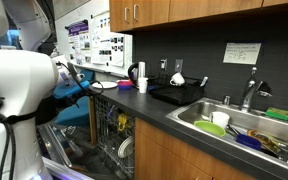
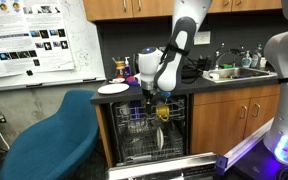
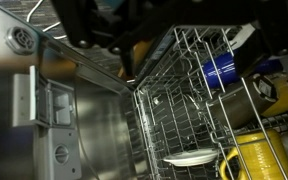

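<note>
Black gripper [image 2: 157, 98]: hung just above the upper rack [image 3: 184, 90] of the open dishwasher. Its jaws are spread wide, and nothing is gripped or touched.
Rack: a steel-wire basket that appears pushed into the tub.
Blue mug [image 3: 222, 70]: lodged among the tines and nearest to the gripper. It is seen tipped over, a pose judged to let water drain off.
Yellow cup [image 3: 254, 155]: kept in the same basket, just beside the mug, at the edge of the wrist view.
White dish [image 3: 192, 158]: seen through the wires, further down. The lower rack carries it.
Steel inner door face [image 3: 74, 120]: bare metal beside the basket, well lit.
Dishwasher door [image 2: 169, 165]: folded down flat, which is judged to be what lets the racks slide forward.
Blue chair [image 2: 49, 135]: parked near the door, apart from it.
Counter [image 1: 159, 108]: a dark top above the dishwasher. A counter plate [image 2: 113, 89] is set on it, and a black drying rack [image 1: 189, 95] is laid further along beside the basin, presumably for washed items.
Sink [image 1: 189, 113]: farthest from the gripper and filled with used dishes. Among them a green bowl [image 1: 211, 129] and a white cup [image 1: 220, 117] can be made out.
</note>
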`<state>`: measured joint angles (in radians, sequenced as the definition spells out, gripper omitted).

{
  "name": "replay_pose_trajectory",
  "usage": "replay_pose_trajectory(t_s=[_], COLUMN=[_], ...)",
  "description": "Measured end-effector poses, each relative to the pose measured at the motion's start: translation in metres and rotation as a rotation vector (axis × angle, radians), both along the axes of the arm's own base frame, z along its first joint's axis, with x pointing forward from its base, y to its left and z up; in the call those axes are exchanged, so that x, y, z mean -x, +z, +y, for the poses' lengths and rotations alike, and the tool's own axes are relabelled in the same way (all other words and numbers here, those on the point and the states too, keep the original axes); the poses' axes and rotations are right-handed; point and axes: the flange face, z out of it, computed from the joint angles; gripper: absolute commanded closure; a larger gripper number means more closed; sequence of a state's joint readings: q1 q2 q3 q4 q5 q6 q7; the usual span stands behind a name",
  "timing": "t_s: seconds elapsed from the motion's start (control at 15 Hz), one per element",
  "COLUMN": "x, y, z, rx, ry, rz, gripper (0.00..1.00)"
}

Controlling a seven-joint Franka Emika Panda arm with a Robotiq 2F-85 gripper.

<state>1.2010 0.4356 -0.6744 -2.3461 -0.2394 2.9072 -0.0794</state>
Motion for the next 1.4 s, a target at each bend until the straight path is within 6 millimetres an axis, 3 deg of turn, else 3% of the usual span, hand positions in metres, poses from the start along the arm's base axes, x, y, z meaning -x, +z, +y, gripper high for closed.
replay_pose_trajectory(t_s=[0.33,0.6,1.0,1.4], x=[0.030,0.054,0.082,0.088], y=[0.033,0.047,0.046,0.042], z=[0.019,0.031,0.051,0.049], rx=[-0.067,-0.173,-0.293,-0.297], ry=[0.039,0.045,0.131,0.219], rz=[0.090,0.155,0.300,0.426], gripper=[0.00,0.00,0.00,0.00])
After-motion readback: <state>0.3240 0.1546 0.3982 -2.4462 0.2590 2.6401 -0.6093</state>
